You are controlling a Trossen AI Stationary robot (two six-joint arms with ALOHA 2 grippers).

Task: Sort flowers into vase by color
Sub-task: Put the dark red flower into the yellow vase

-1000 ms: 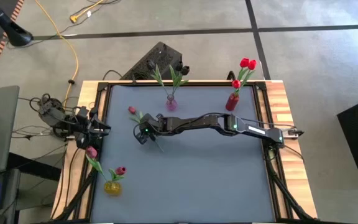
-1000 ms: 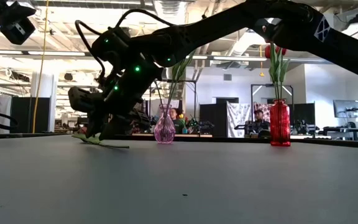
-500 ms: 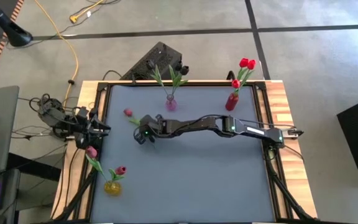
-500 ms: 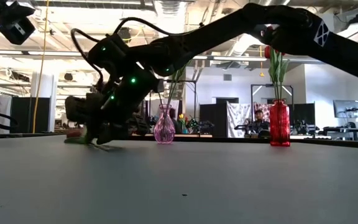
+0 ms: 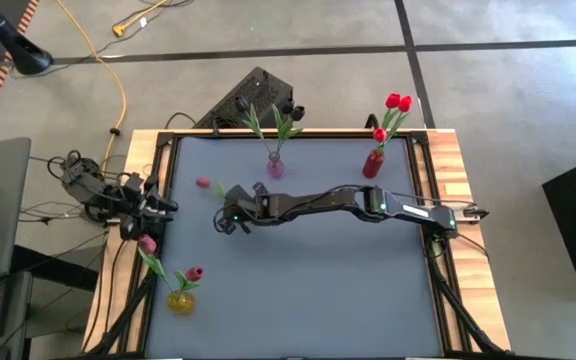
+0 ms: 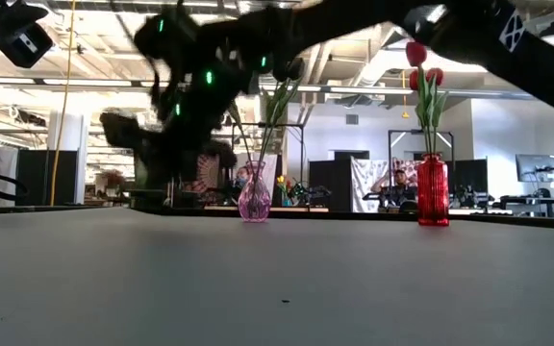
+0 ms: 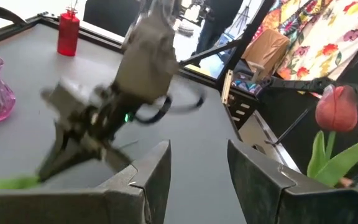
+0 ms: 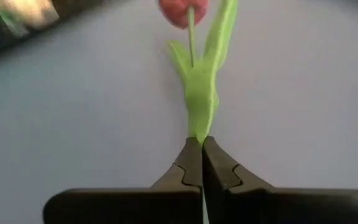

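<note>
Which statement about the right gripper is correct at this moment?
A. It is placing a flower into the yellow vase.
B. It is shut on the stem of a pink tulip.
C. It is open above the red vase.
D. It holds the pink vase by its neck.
B: in the right wrist view the right gripper has its fingers pressed together on the green stem of the pink tulip.

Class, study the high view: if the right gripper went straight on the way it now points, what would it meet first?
The right gripper, shut on a pink tulip, points toward the table's left edge. Bare tabletop lies ahead, then probably the parked left gripper; depth is unclear.
</note>
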